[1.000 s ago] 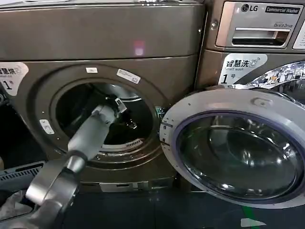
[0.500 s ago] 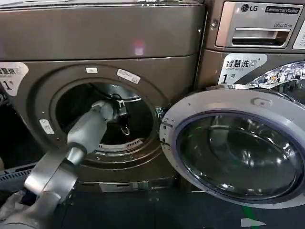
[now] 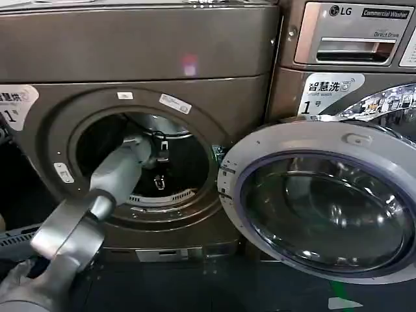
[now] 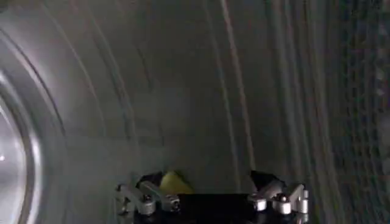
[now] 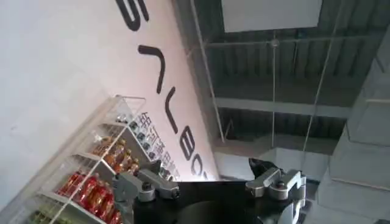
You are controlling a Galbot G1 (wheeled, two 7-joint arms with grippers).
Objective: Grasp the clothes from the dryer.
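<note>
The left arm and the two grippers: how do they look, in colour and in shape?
The left arm is a smooth silver-grey tube with rounded joints, narrowing toward a dark wrist. The left gripper has a black body with two silver metal fingers fixed by small bolts. The right gripper has the same build.

Dim overall. Drum interior dark, streaked with motion blur. Glare on door glass. Pink reflection on dryer.

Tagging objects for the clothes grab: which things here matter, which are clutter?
Job:
dryer, door swung open
left hand, inside the drum, open
yellow cloth by a left finger

Clutter:
LG washer beside the dryer
right hand, open, aimed at the ceiling
drinks shelf
</note>
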